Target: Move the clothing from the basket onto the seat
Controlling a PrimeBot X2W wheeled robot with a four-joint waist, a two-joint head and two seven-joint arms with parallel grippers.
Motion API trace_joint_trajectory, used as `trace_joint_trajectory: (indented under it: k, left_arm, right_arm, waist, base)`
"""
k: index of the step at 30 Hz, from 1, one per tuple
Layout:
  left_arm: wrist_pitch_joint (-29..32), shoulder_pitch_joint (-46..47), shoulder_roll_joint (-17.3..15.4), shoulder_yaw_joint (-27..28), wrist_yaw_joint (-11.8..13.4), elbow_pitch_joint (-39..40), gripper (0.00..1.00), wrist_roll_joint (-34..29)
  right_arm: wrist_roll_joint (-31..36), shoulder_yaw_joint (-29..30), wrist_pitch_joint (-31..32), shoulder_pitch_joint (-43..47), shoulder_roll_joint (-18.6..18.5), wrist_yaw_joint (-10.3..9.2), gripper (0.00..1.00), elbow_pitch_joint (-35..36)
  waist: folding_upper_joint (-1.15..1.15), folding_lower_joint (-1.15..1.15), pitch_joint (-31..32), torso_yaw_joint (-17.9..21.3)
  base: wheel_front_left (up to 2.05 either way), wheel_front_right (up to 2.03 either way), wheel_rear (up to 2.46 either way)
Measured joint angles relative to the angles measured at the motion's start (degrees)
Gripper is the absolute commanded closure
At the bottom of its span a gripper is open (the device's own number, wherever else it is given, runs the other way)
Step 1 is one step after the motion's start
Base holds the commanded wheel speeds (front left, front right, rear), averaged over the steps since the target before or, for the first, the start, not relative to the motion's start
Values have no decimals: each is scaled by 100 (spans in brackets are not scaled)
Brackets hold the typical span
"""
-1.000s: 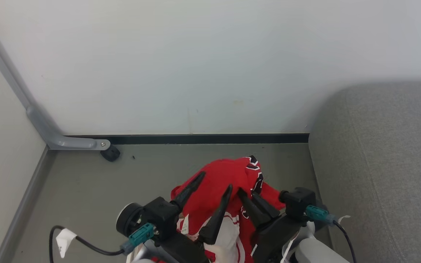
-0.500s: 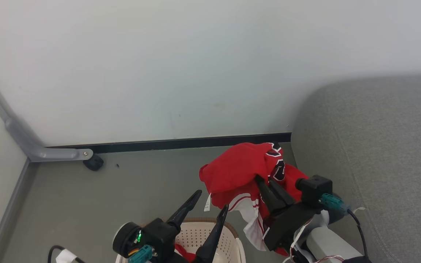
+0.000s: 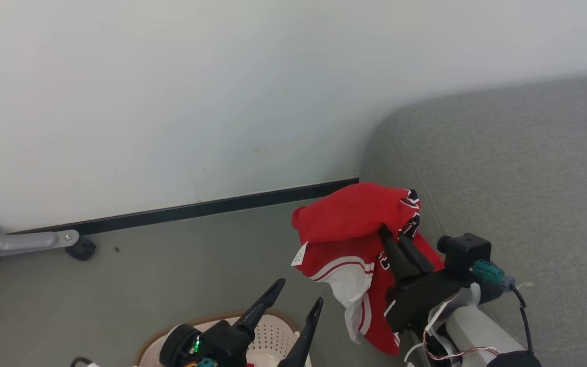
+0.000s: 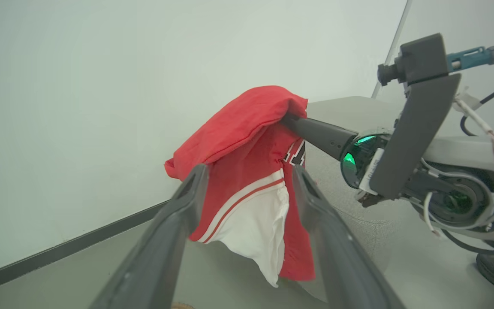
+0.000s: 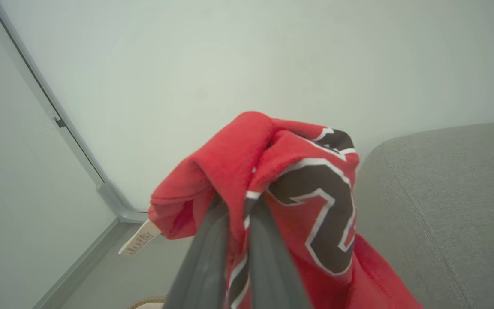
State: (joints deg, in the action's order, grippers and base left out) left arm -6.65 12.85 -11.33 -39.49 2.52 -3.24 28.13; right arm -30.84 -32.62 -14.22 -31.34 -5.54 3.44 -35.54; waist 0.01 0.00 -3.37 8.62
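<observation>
A grey caster leg (image 3: 44, 239) is standing at far left on the floor (image 3: 145, 265). The basket (image 3: 278, 326) is sitting beneath the left end effector (image 3: 299, 291), fingers apart. The clothing (image 3: 349, 224), red with white stripes, is hanging lengthwise downward, clamped in the right end effector (image 3: 393, 237), just beside the seat (image 3: 502, 178).
</observation>
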Motion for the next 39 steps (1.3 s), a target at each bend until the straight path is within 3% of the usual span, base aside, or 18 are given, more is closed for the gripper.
trace_joint_trajectory:
  k: [27, 39]
  left_arm:
    - [303, -12, -178, -81, 52, 231, 0, -131]
    - [535, 352, -191, -203, 41, 278, 0, -308]
  right_arm:
    - [31, 1133, -1, 36, -537, -346, 100, 485]
    - [20, 1783, -3, -237, -742, -402, 100, 509]
  waist:
    - [0, 0, -487, 1772]
    - [0, 0, -972, 2055]
  base:
    - [0, 0, 0]
    - [0, 0, 0]
